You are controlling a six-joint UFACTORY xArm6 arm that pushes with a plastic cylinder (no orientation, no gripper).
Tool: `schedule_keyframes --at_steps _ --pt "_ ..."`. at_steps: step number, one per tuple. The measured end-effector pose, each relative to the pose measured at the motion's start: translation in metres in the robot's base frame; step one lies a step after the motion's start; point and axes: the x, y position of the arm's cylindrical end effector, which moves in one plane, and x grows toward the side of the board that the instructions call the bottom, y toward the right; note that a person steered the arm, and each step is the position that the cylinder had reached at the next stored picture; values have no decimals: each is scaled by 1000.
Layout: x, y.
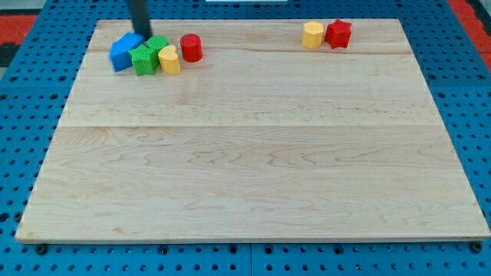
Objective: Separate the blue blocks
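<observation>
my tip (143, 35) on blue blocks (123, 52), near board (230, 153) top-left edge

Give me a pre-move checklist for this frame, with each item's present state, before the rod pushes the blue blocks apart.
1. My tip in view at the cluster: ok; it sits at the blue mass's upper right edge.
2. Blue blocks distinguishable as two: cannot tell; they read as one touching blue mass.
3. Blue free of neighbours: not ok; a green block touches it on the view's right.
4. Room to push on the wooden board: ok toward the view's bottom; not ok toward the left edge.
5. Far pair, yellow block and red block, out of the way: ok.
</observation>
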Motion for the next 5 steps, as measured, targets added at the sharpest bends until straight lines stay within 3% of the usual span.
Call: schedule_keyframes --at_steps 1,2,3,4,5 --pt "41 -25" --pt "29 -25" --pt "16 -73" --pt "69 -65" --pt "70 -68"
